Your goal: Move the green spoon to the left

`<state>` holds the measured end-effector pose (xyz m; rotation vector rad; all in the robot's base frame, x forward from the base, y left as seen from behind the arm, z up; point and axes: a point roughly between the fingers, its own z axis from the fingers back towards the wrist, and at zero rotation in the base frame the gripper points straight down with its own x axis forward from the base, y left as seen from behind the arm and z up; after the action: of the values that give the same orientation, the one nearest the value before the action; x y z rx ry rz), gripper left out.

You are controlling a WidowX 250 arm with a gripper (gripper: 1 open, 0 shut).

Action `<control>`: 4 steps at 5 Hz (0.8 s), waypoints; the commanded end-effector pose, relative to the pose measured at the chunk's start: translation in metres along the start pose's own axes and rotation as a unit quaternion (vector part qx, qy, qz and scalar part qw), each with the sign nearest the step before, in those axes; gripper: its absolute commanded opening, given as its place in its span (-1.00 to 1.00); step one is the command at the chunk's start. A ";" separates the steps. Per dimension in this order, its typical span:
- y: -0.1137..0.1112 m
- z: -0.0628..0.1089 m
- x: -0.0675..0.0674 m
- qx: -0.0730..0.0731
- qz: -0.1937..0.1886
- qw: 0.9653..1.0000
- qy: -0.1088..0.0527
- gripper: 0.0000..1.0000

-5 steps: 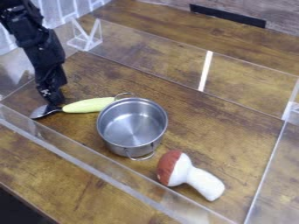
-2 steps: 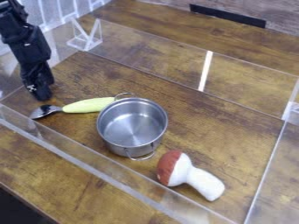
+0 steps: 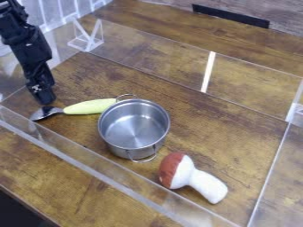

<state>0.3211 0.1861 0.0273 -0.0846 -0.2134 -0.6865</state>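
The green spoon lies flat on the wooden table, just left of the steel pot. Its pale yellow-green handle points right towards the pot. Its small silver bowl points left. My black gripper points steeply down right behind the spoon's bowl, at the table's left end. Its fingers stand open with nothing between them. I cannot tell whether a fingertip touches the bowl.
A red-brown-capped white mushroom toy lies at the front right of the pot. Clear acrylic walls fence the work area, with a low front wall close to the spoon. A clear rack stands at the back left.
The wrist has rolled a little and the arm leans slightly more to the left than a second ago. The spoon, pot and mushroom have not moved.
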 end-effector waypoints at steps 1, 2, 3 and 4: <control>0.005 0.021 -0.006 0.020 -0.002 1.000 -0.008 1.00; 0.005 0.023 -0.013 0.010 -0.004 1.000 -0.010 1.00; 0.004 0.023 -0.012 -0.002 -0.021 1.000 -0.012 1.00; 0.003 0.022 -0.011 -0.010 -0.037 0.999 -0.014 -1.00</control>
<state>0.3094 0.1895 0.0315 -0.1525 -0.2080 -0.7636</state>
